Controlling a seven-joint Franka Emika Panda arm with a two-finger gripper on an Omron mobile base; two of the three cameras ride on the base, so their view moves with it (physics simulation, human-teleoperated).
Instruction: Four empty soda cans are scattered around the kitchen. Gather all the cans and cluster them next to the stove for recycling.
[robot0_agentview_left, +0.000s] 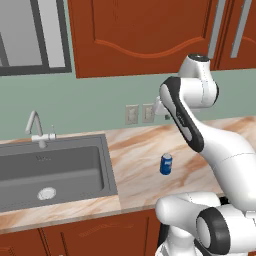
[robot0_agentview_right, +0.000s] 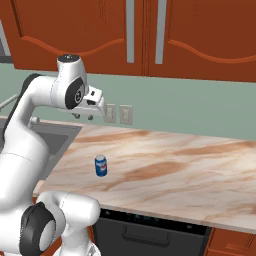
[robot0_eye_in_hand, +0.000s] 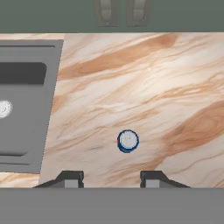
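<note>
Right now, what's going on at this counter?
The arm is raised above the countertop with its gripper pointing down, its fingers empty. One blue soda can stands upright on the counter, right of the sink and apart from it, almost directly below the hand. Nothing touches the can; it has not yet been picked up. Two wall outlets sit on the wall behind.

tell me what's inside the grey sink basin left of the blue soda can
The grey sink basin holds just a round silver drain on its floor, nothing else visible. Its near inner wall is hidden by the rim. The blue soda can stands outside it, on the beige marbled countertop.
</note>
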